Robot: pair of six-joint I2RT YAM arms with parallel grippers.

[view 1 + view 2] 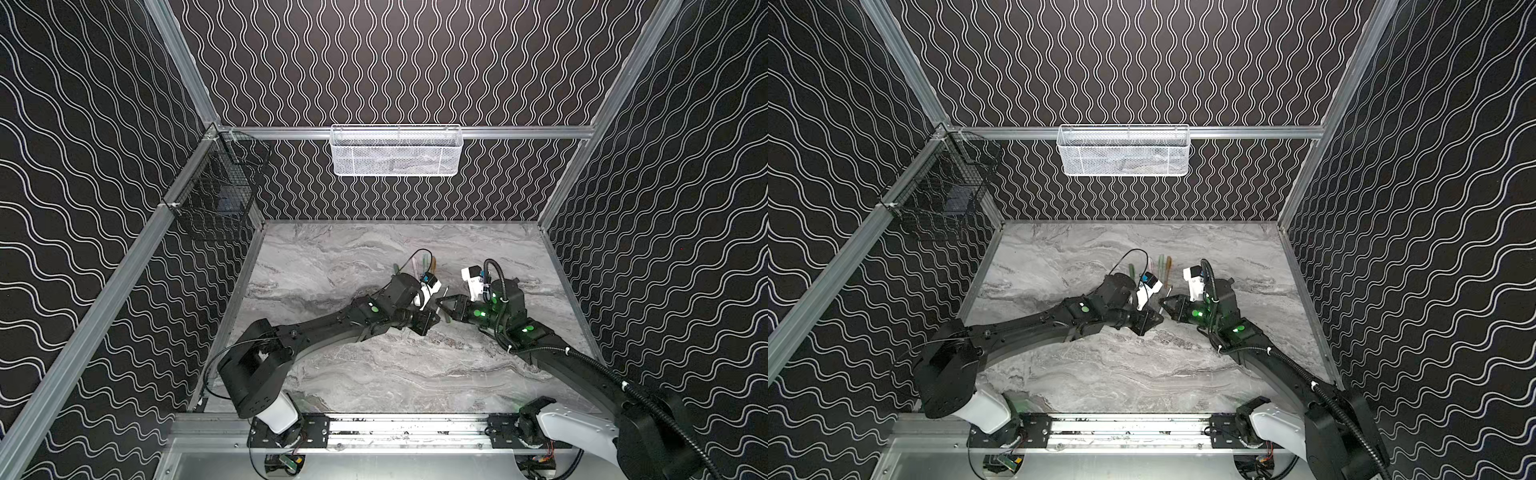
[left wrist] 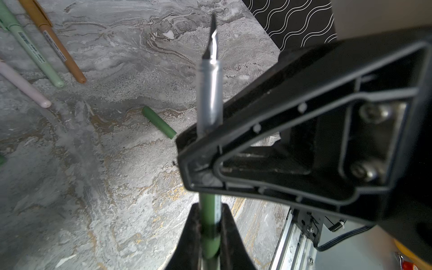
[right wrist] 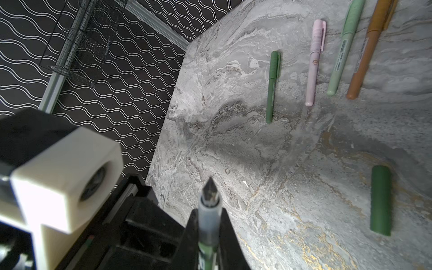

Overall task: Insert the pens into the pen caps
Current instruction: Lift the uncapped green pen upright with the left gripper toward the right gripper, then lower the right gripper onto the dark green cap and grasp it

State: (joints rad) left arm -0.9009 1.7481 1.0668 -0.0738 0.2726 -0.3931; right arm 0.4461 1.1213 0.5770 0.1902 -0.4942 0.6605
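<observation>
Two grippers clamp one dark green pen (image 2: 209,93): left gripper (image 2: 209,211) on the barrel, right gripper (image 3: 208,215) nearer the bare tip. Loose dark green cap (image 3: 381,201) lies flat on the table (image 3: 257,163), apart, off to one side of the tip, not in line. Nearer arm: cannot tell.

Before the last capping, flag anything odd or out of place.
Both grippers clamp the same uncapped dark green pen: the left gripper on its barrel, the right gripper near the tip. Neither is free for the dark green cap, lying loose on the marble table. Nothing else stands out.
</observation>
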